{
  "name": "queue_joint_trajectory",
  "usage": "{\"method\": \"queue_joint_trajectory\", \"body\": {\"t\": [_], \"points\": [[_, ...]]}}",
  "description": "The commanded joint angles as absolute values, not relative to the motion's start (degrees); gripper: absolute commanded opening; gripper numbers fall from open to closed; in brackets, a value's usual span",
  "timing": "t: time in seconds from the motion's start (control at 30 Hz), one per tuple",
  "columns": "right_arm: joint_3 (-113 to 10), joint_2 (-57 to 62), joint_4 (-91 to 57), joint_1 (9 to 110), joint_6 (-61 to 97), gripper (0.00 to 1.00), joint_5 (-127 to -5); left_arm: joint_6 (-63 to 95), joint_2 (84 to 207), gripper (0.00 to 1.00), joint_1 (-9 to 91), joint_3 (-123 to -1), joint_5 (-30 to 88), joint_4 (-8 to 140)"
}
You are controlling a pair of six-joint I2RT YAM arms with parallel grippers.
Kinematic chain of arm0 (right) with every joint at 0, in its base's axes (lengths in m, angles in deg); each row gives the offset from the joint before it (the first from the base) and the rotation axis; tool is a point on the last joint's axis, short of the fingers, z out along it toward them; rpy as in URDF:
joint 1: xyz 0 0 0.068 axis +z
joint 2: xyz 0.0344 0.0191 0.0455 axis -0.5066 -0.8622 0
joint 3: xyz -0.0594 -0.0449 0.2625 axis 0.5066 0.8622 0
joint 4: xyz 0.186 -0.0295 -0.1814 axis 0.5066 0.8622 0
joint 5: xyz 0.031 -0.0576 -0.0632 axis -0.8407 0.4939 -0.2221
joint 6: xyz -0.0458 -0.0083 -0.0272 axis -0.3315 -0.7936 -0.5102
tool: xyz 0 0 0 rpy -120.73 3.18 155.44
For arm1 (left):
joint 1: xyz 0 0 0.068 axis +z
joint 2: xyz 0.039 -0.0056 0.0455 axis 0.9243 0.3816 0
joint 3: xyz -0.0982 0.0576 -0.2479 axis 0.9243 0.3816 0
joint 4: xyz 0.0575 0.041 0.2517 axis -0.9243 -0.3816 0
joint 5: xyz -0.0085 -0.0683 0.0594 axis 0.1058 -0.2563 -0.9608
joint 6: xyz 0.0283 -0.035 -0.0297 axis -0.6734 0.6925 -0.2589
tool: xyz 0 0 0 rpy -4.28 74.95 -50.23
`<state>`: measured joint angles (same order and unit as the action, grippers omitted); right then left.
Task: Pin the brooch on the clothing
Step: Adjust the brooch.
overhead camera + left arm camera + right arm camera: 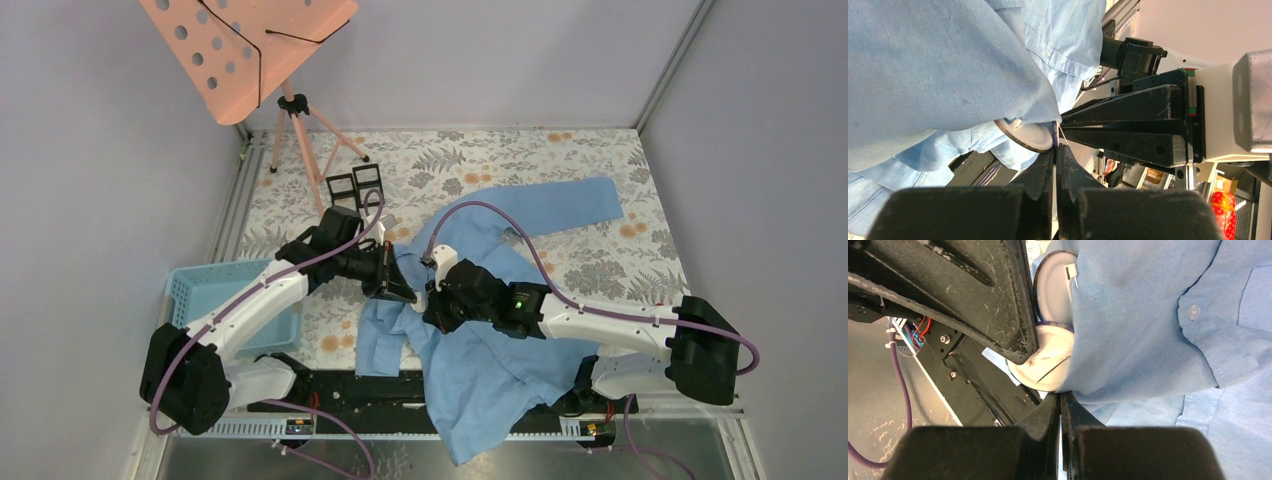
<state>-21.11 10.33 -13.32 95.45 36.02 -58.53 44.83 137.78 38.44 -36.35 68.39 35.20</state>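
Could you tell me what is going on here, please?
Two robot arms are working over a light blue shirt lying on the floral table. The left end effector and right end effector, both shut, meet at the shirt's edge, where a round white brooch sits against the fabric, its pin showing. Whether the pin has gone through the cloth cannot be seen.

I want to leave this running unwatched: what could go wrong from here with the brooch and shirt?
1. The brooch sits at the shirt edge, half under a fold; its pin could catch extra layers or miss the cloth.
2. The left claw and right claw, both shut, meet tip to tip there; a small slip might knock the brooch loose.
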Motion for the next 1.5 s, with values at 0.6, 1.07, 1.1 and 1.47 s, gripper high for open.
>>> {"method": "queue_joint_trajectory", "body": {"t": [0.6, 1.07, 1.1, 1.47], "points": [[-21.1, 17.5, -10.5, 96.0, 34.6, 0.00, -51.2, 40.7, 134.0, 0.00, 38.2, -38.8, 63.1, 31.1], [-14.3, 33.4, -14.9, 93.5, 36.0, 0.72, -61.9, 30.2, 125.9, 0.00, 32.7, -36.7, 67.8, 27.6], [-14.7, 33.9, -14.9, 92.1, 36.8, 0.72, -66.0, 28.6, 125.2, 0.00, 30.7, -37.8, 67.3, 26.4], [-17.8, 28.8, -21.8, 87.6, 45.3, 0.58, -99.9, 23.2, 125.4, 0.00, 20.1, -45.3, 68.0, 25.3]]}}
